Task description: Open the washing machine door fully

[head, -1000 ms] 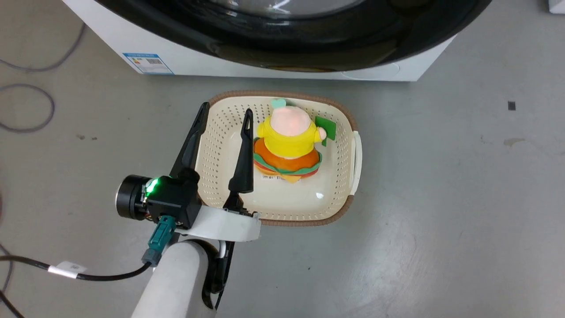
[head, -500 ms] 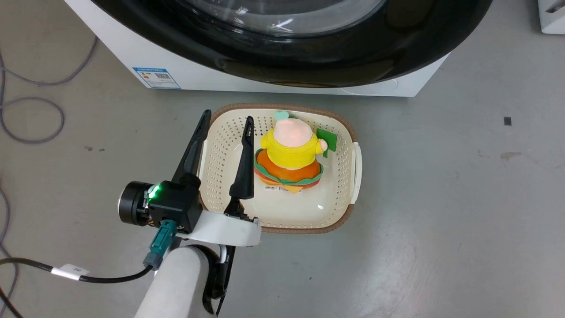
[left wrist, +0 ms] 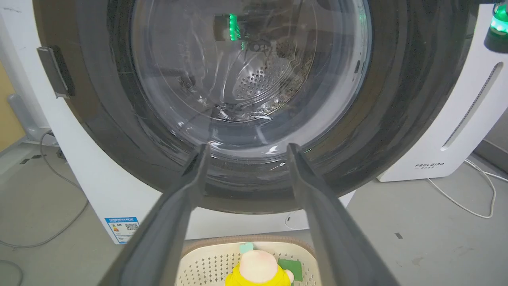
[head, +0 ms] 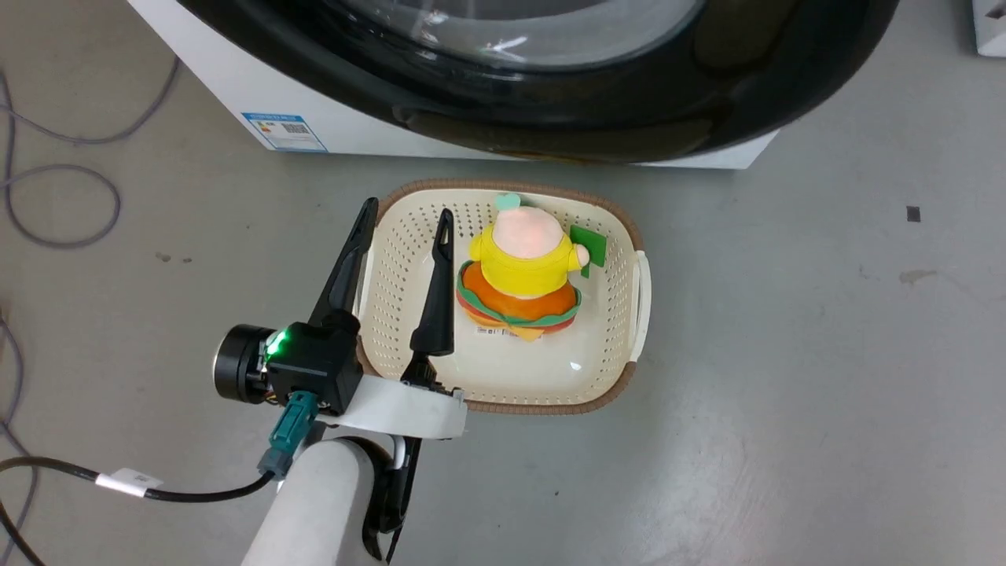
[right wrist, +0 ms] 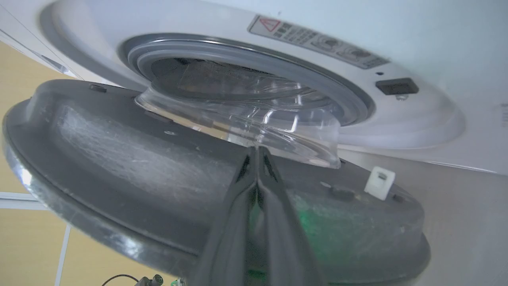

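The washing machine door (head: 550, 118) stands ajar from the white washing machine (head: 220, 86). Its glossy black ring and glass bowl (left wrist: 246, 79) face the left wrist view. The right wrist view looks at its matte dark-grey back (right wrist: 119, 151), with the clear bowl (right wrist: 246, 115) bulging toward the rubber-ringed drum opening (right wrist: 254, 67). My right gripper (right wrist: 257, 150) is shut, fingers together and empty, tips at the foot of the bowl on the door's back. My left gripper (head: 407, 212) hangs open over the left rim of a basket, below the door, with its fingers (left wrist: 186, 190) spread.
A cream perforated basket (head: 621, 330) holding a yellow and orange plush toy (head: 523, 271) sits on the grey floor just before the machine. Cables (head: 63, 204) lie at the left. A white slanted appliance marked FEELBIRD (left wrist: 444, 131) stands to the machine's right.
The whole head view has shifted a little, so the camera moved. The door's black ring now reaches farther right and covers the round flap low on the machine. The left gripper stays open.
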Robot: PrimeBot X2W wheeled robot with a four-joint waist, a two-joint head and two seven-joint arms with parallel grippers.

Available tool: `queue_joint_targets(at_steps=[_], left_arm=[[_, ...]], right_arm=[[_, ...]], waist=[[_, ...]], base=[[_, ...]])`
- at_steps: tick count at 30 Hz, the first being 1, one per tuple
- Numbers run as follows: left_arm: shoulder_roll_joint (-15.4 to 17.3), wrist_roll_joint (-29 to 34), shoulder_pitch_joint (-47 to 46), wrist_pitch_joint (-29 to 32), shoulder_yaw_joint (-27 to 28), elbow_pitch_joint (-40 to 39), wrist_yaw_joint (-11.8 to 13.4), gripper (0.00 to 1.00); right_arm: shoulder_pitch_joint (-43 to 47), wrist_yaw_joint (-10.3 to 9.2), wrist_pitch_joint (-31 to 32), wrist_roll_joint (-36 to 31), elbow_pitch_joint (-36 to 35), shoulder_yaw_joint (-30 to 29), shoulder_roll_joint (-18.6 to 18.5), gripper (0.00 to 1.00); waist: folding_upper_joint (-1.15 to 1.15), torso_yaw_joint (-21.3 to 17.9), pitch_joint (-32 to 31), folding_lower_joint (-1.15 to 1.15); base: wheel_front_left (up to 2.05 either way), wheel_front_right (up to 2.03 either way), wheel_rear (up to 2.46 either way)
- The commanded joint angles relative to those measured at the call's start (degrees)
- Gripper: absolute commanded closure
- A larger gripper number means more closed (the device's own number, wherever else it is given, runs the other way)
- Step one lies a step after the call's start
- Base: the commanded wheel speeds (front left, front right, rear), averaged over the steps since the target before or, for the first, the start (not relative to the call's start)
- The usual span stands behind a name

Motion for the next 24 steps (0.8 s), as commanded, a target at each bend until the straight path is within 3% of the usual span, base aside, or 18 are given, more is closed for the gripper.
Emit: queue_joint_targets(at_steps=[1, 10, 24], left_arm=[[0.11, -0.34, 0.47, -0.32, 0.07, 0.25, 0.15, 0.0], [0.11, -0.83, 2.13, -0.32, 0.19, 1.32, 0.06, 0.0], [0.11, -0.01, 7.96, -0.32, 2.16, 3.42, -1.34, 0.0]], right_arm=[[1.78, 0.06, 0.91, 0.15, -0.42, 0.19, 0.5, 1.0], [7.62, 0.06, 3.53, 1.89, -1.15, -0.29, 1.03, 1.0], [25.41, 0.06, 4.84, 8.11, -8.58, -2.07, 5.46, 1.0]], waist=[[0.0, 0.02, -0.61, 0.0], [0.0, 0.64, -5.01, 0.0], [0.0, 1.55, -13.35, 0.0]], base=[[0.0, 0.0, 0.0], [0.0, 0.0, 0.0], [0.0, 0.0, 0.0]])
